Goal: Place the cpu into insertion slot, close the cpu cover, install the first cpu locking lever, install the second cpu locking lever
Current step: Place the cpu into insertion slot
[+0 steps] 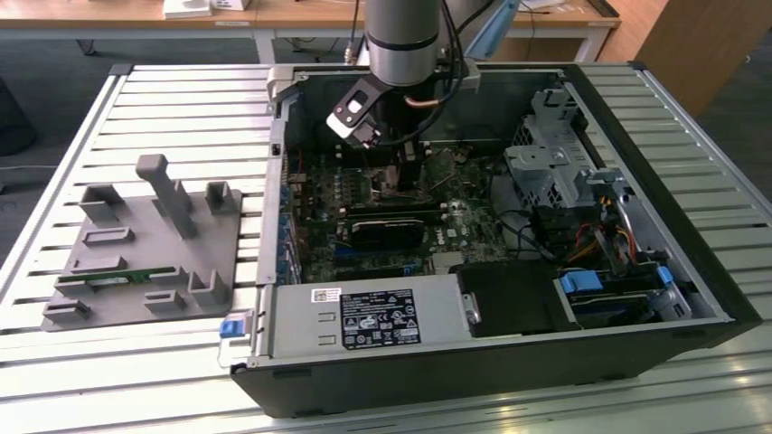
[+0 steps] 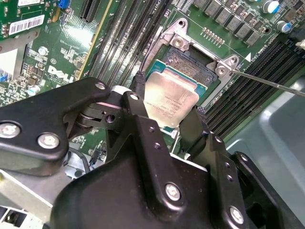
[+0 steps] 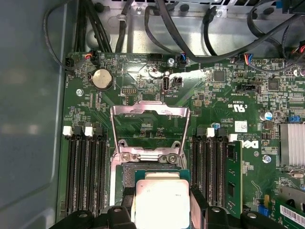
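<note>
The exterior view's top edge cuts off the arm (image 1: 404,36); in the second wrist view the cpu (image 2: 169,98) hides most of the insertion slot (image 2: 189,63).

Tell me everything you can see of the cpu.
The cpu is a flat square chip with a pale silvery-beige metal top, faintly printed, over a green-edged base. It is clamped at two opposite edges between the gripper's black fingers, over the insertion slot, whose dark pin field shows partly beyond it. It is not seated. The cpu cover stands open.
</note>
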Controlling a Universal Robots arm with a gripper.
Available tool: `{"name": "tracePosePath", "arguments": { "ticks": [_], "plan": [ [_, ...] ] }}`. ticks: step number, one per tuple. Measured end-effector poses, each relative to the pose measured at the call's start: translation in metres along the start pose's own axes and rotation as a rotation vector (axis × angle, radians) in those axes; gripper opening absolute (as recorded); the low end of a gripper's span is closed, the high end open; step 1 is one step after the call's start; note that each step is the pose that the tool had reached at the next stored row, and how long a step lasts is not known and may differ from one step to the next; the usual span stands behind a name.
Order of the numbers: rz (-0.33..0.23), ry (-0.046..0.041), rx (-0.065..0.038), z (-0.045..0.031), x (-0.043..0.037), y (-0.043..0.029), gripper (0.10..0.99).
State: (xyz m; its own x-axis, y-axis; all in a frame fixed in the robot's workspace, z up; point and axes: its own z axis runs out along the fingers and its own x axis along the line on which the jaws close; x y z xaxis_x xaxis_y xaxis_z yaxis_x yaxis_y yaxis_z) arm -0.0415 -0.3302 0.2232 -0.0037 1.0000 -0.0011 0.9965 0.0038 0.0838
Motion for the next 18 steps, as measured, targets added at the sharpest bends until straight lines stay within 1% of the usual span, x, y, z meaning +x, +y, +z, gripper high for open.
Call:
{"name": "tracePosePath", "arguments": {
  "ticks": [10,18],
  "plan": [
    [0.0,0.0003,0.0,0.0024,0.0002,-0.0003,0.537],
    [0.0,0.0002,0.0,0.0072,0.0018,-0.001,0.537]
  ]
}}
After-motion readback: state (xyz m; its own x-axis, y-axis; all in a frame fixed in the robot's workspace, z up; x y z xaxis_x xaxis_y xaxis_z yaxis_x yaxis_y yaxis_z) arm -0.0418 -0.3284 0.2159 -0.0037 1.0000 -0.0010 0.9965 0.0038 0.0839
